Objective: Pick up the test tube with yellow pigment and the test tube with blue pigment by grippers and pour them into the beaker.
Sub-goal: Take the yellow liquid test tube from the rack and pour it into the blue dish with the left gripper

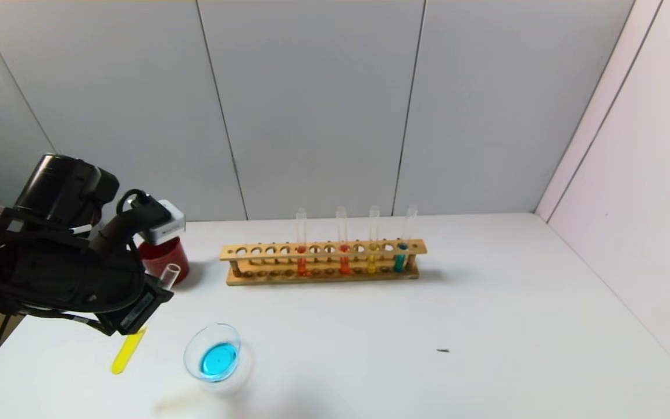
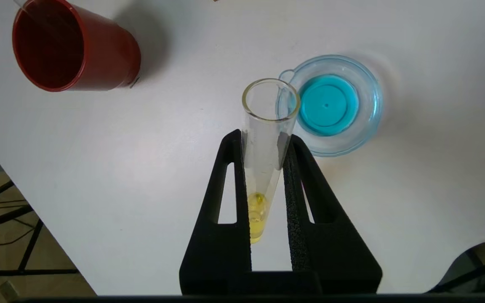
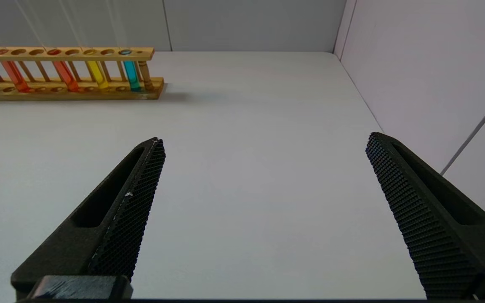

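My left gripper [image 1: 150, 298] is shut on the test tube with yellow pigment [image 1: 127, 351], held tilted above the table left of the beaker [image 1: 193, 343]. In the left wrist view the fingers [image 2: 299, 185] clamp the tube [image 2: 263, 160] near its open end, with yellow liquid at its bottom. The beaker [image 2: 373, 110] holds blue liquid. The test tube with blue pigment [image 1: 400, 257] stands at the right end of the wooden rack [image 1: 323, 274]; it also shows in the right wrist view [image 3: 131, 75]. My right gripper [image 3: 265, 141] is open and empty over bare table, out of the head view.
The rack also holds two orange-red tubes [image 1: 302, 262] and another yellow tube [image 1: 372, 260]. A dark red cup [image 1: 167, 260] stands behind my left gripper, near the table's left edge. Walls close the back and right side. A small dark speck [image 1: 442, 351] lies on the table.
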